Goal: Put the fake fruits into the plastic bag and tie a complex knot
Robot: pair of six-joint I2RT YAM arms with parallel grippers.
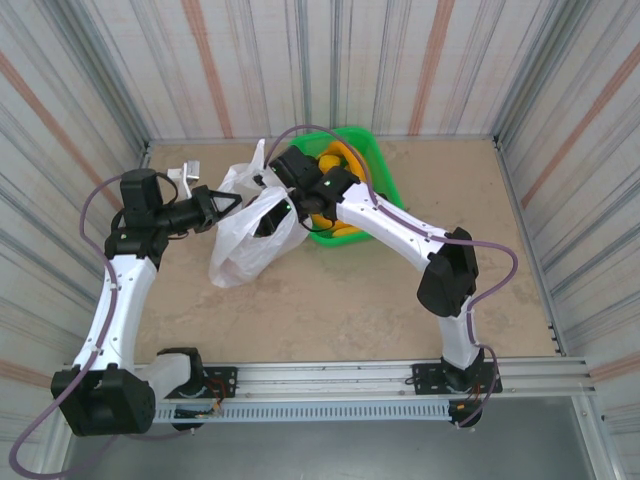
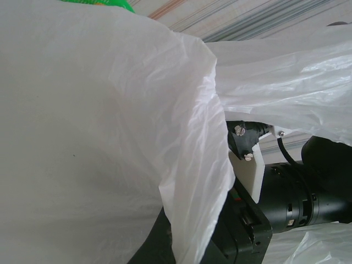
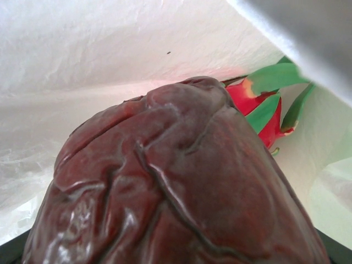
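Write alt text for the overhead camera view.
Two white-and-black robot arms meet at a white plastic bag on the table: the left hand pinches its edge, the right hand reaches into its mouth. A green basket holding yellow fake fruits sits beside it.

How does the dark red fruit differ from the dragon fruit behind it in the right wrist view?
The dark red fruit is maroon, wrinkled and close to the camera; the dragon fruit is bright pink-red with green scales, farther back and mostly hidden. Both are inside the white plastic bag.
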